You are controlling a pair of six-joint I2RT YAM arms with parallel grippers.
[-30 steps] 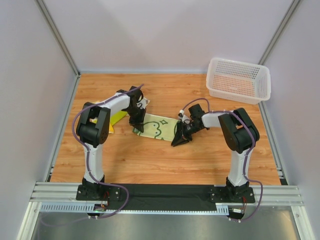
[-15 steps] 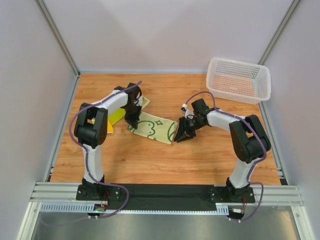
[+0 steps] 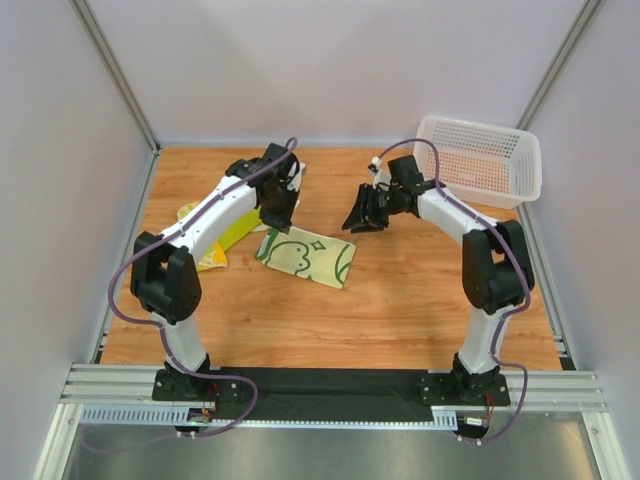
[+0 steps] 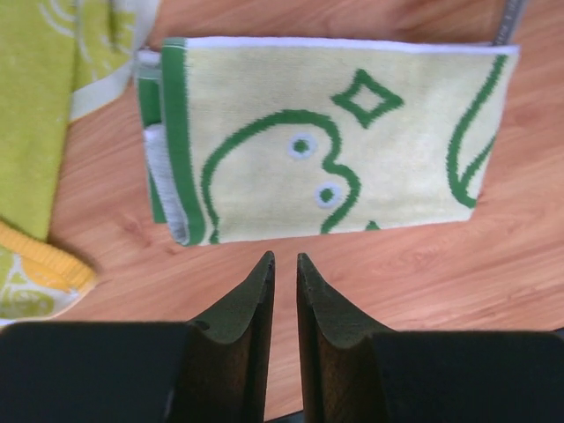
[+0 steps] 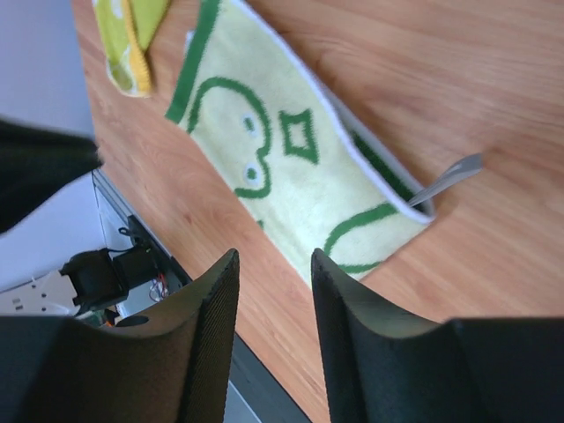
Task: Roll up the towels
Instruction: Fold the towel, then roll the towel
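Though tilted slightly, folded towel (image 3: 306, 258) long axis runs left-right

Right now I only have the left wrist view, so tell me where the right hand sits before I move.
Observer: The right hand hangs above bare wood, just beyond the far right corner of the folded towel, not touching it.
Operator: Give me its grip state.
Observer: Open and empty.
Operator: Report what else is on that side.
Observer: A white basket, farther back and to the right.
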